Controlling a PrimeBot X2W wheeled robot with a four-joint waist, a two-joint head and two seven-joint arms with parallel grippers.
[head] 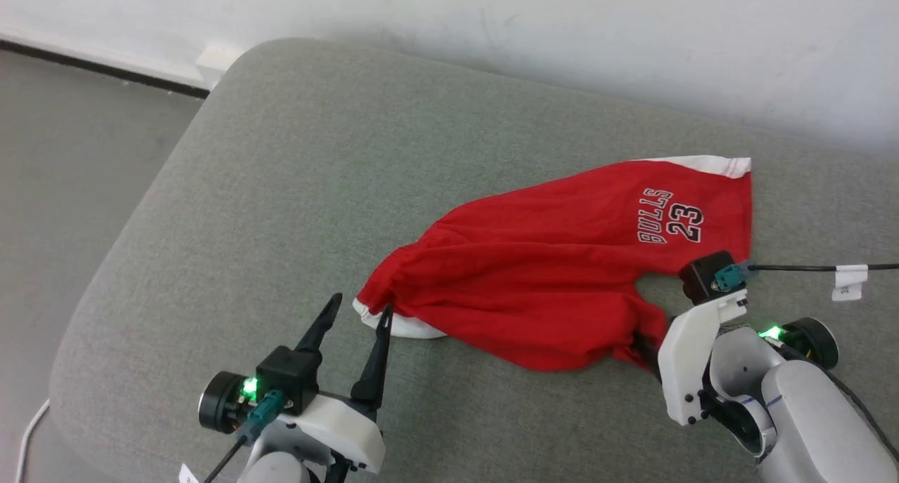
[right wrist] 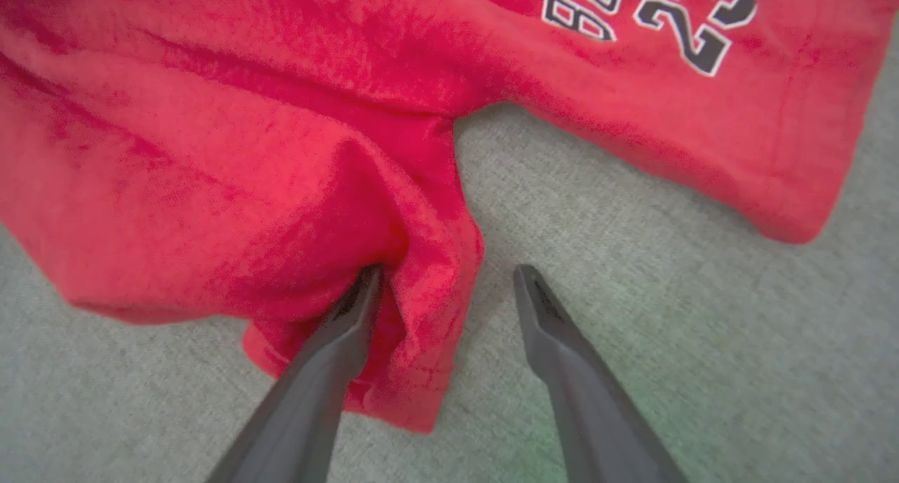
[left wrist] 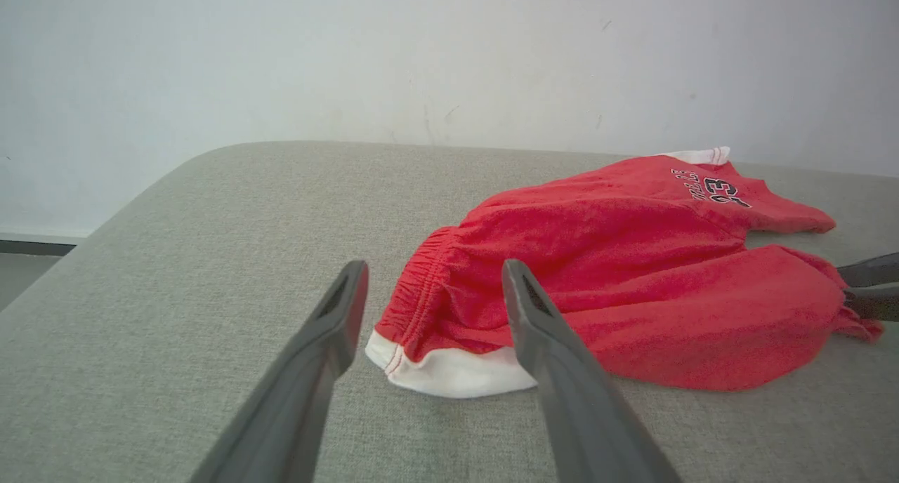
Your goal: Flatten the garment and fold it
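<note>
Two grippers: both have the fingers spread and neither pinches cloth; one stands at each end of the garment (head: pixel 548 272), I judge so that they can pull it flat between them.
Garment: red shorts, crumpled on the grey cushion (head: pixel 281 188), reaching from the middle of the head view toward 2 o'clock.
Waistband (left wrist: pixel 421 279): gathered, with a white stripe (left wrist: pixel 449 374) under it, at the 7 o'clock end of the shorts.
Left gripper (head: pixel 361 304): at 7 o'clock in the head view, fingers wide apart and aimed at the waistband corner; I cannot tell if the inner finger touches the cloth.
Right gripper (right wrist: pixel 447 269): at 4 o'clock in the head view, fingers apart; one finger is pushed into a fold of the near leg, the other rests over bare cushion, and the leg hem (right wrist: pixel 393 392) lies between them.
Print (head: pixel 671 220): "BULLS 23" on the far leg, at 2 o'clock, close to the right gripper's camera mount and well apart from the left gripper.
Step in hand: taking hold of the two ends; flattening is not yet done and folding is not begun.
Risk: the right fingers may catch several layers of the bunched leg, so the fold would remain after pulling.
</note>
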